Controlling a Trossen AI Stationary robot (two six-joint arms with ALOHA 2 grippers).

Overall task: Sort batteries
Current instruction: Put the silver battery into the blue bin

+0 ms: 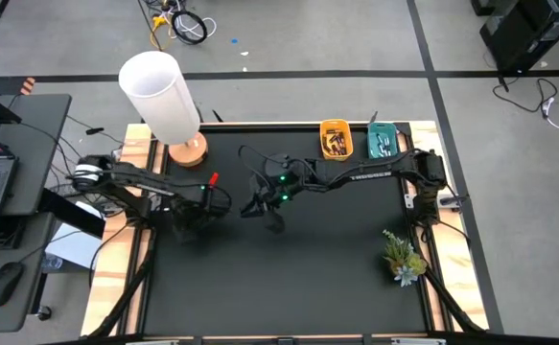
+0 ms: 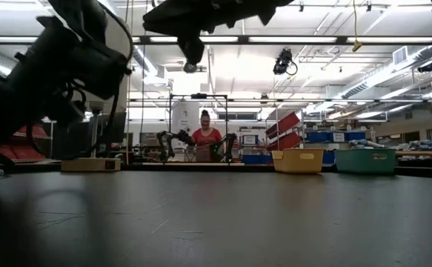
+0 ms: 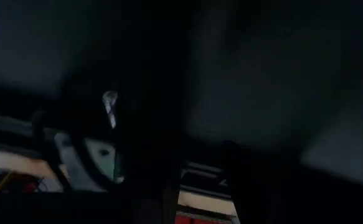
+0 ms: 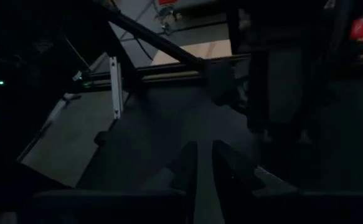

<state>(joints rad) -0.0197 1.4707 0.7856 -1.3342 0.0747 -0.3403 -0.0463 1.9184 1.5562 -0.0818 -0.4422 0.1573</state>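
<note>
1. From above we see the left gripper (image 1: 217, 199) over the dark table (image 1: 289, 278), and the right gripper (image 1: 260, 203) just beside it near the middle.
2. Well beyond the right gripper, at the far edge, the batteries (image 1: 336, 144) lie in a yellow tray (image 1: 336, 126); a teal tray (image 1: 384, 142) stands next to it.
3. The right wrist view alone shows its own fingers (image 4: 187, 163): almost together, only a thin gap, nothing between them.
4. The left wrist view is too dark; we cannot tell how open the left gripper is.
5. Only the low view shows a person (image 2: 206, 139) far behind the table.
6. A white lamp (image 1: 161, 96) stands behind the left gripper.
</note>
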